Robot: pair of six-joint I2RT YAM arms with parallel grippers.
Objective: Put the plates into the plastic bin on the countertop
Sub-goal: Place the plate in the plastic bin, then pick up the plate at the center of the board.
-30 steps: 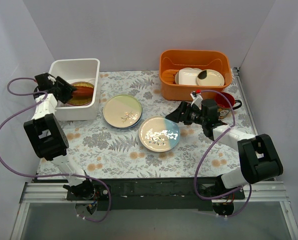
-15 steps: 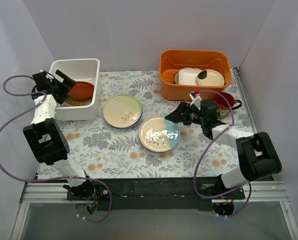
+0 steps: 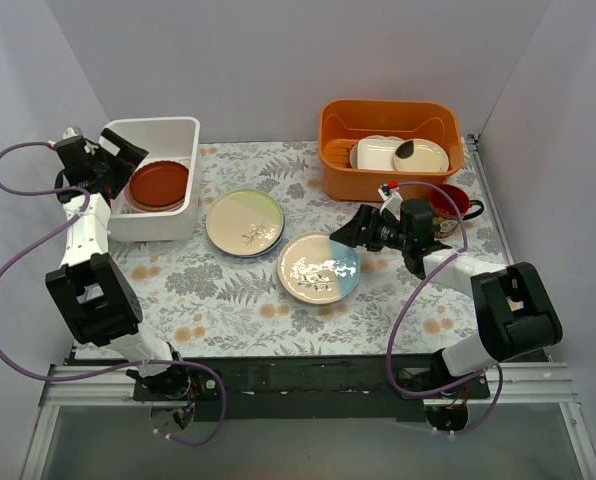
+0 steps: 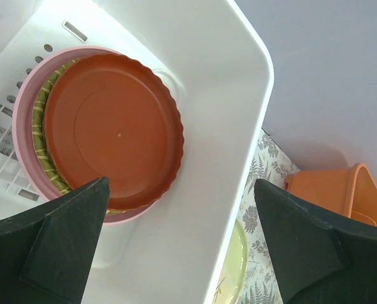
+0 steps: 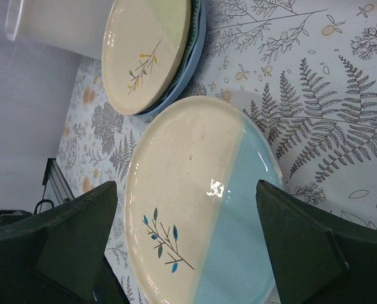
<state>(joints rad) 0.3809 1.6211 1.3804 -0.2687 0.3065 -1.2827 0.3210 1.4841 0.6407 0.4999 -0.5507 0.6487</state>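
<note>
Countertop [image 3: 228, 300], fern print, is walled left, back and right. My open room is the near half, in front of the plates. White plastic bin [image 3: 164, 224] sits back-left and the orange tub [image 3: 378, 184] back-right, with a bare strip between them. In the bin, the red-brown plate [image 4: 112, 130] with a scalloped rim lies flat on top of a yellow woven-look plate [image 4: 42, 104], over a pink plate [image 4: 24, 120]. Slotted floor shows beside the stack. Mid-counter, outside the bin, the cream-green plate [image 3: 244, 221] with a sprig lies on a blue-rimmed plate [image 5: 196, 35]. The cream-and-blue plate [image 3: 319, 267] lies flat just beside them, with glare on it. Left gripper [image 3: 123, 155] is spread wide and empty at the bin's left rim, above the stack. Right gripper [image 3: 351, 232] is spread wide and empty, low at the cream-and-blue plate's right edge; I can't tell if it touches.
</note>
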